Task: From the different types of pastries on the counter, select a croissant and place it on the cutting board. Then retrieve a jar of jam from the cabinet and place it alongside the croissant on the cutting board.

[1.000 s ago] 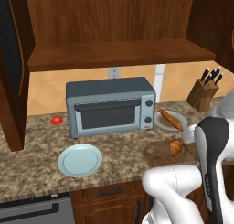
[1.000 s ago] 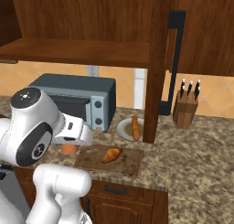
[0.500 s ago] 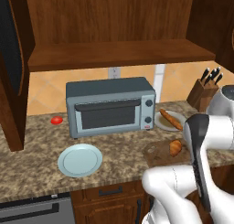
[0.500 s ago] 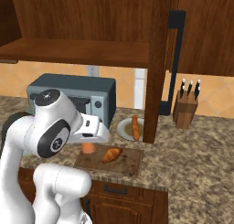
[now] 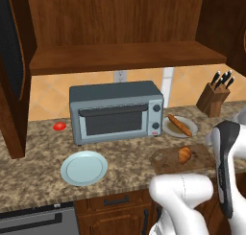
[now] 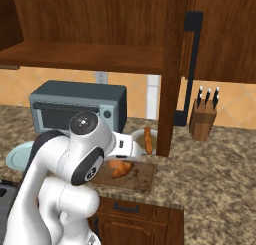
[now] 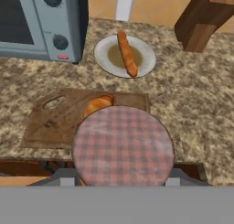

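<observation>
holding jar of jam (image 7: 123, 144), above cutting board (image 7: 50, 122)

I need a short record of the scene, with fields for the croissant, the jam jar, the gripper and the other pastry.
croissant: lies on the cutting board
jar of jam: checked lid faces the hand camera, held above the board's near edge
gripper: shut on the jar
baguette-like stick: on a white plate beside the toaster oven
light blue plate: on the counter

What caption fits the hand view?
Gripper holds the checkered-lid jam jar above the cutting board bearing the croissant.
</observation>
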{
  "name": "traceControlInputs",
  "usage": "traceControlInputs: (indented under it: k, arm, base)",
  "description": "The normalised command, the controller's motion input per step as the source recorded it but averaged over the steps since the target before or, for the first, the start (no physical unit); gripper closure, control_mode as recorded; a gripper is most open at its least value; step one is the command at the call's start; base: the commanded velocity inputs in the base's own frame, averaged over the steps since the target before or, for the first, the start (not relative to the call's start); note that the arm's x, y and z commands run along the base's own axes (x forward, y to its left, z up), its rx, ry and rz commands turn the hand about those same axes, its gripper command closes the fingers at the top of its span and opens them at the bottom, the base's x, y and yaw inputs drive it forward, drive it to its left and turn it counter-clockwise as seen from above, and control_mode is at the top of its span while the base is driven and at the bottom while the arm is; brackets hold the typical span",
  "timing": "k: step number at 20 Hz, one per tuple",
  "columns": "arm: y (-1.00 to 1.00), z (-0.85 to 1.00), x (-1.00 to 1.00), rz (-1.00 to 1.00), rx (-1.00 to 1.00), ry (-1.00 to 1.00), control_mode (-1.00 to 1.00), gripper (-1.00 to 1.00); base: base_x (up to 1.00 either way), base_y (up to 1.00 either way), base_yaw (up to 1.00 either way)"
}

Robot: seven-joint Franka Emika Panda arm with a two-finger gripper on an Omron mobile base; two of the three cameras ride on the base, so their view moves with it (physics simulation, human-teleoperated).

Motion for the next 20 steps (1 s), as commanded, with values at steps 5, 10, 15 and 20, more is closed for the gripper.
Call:
traceControlInputs:
  k: [5,10,15,20]
  arm:
    - [0.00,-1.00,0.07,0.00,-0.27,-0.25,-1.00,1.00]
    - [0.00,-0.98,0.00,0.00,-0.14,-0.27,-1.00,1.00]
    - [0.05,-0.72,0.00,0.02,-0.01,-0.26,-1.00,1.00]
    - [0.35,-0.80,0.00,0.01,-0.10,-0.17,-1.00,1.00]
  base:
    - [0.00,0.00,0.00]
    - [0.00,0.00,0.00]
    - [0.00,0.00,0.00]
    - [0.00,0.00,0.00]
